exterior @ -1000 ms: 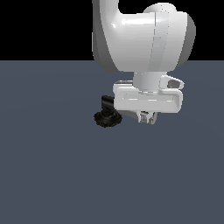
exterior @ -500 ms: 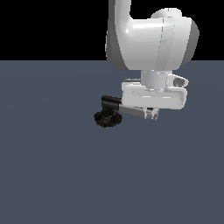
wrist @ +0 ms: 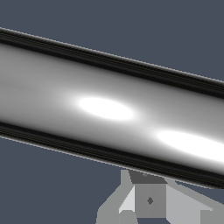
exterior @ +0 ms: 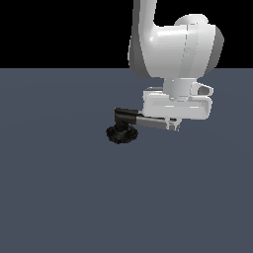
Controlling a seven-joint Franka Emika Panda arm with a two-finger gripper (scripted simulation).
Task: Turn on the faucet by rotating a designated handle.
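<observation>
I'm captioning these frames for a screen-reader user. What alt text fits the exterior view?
A large white robot arm's gripper is down at the far end of the handle, a chrome bar sticking out toward the exterior view's right from the small black faucet. The faucet's round ribbed base sits on a plain dark grey floor under a black background.

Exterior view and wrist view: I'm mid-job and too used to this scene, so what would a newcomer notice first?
First the big white robot arm, coming down from the top of the exterior view toward its right. Below it, the gripper sits at the chrome handle, which sticks out from the small black faucet on the grey floor. In the wrist view the handle fills the picture.
</observation>
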